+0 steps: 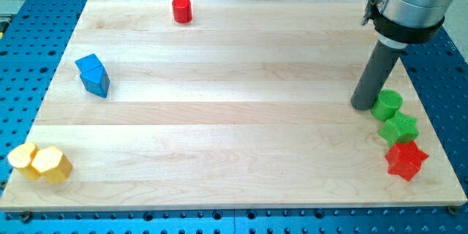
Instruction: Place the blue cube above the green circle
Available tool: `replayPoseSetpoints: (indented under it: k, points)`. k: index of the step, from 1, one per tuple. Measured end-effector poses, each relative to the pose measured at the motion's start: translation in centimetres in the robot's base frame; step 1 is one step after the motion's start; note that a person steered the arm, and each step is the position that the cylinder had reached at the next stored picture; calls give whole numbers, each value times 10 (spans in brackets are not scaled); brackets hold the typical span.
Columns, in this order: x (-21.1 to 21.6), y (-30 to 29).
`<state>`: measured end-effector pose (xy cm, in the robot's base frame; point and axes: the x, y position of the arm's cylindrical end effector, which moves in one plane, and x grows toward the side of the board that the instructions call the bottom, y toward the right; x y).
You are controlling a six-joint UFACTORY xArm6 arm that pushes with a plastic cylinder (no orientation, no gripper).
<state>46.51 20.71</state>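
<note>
my tip (363,105), a bare rod with no jaws, rests beside the green plastic circle (387,104) near the desk's right edge; the blue plastic cube (93,74) sits untouched at the left edge, so fetching it likely comes next.

Count of items on the table (219,117), single view.

Blocks, total: 8.

Blue: 2, the blue cube (93,74) and one further blue block, at the view's left.

Red: 2. One red cylinder (182,9) near the view's top; one red star (405,160) at the view's lower right.

Green: 2. One green circle (387,105) and one green star (399,128), both at the view's right.

Yellow: 2. One yellow hexagon (51,164); one further yellow block (23,159), shape not clearly made out. Both at the view's lower left.

By shape where legible: cubes 1, cylinders or circles 2, stars 2, hexagons 1, uncertain 2.

Tables: 1.
</note>
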Motion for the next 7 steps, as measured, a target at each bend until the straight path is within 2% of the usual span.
replayPoseSetpoints:
  k: [2, 3, 4, 5, 6, 7]
  points:
    - [-2, -6]
    - [-2, -75]
    - [64, -231]
    - [62, -398]
    - [23, -496]
    - [-43, -487]
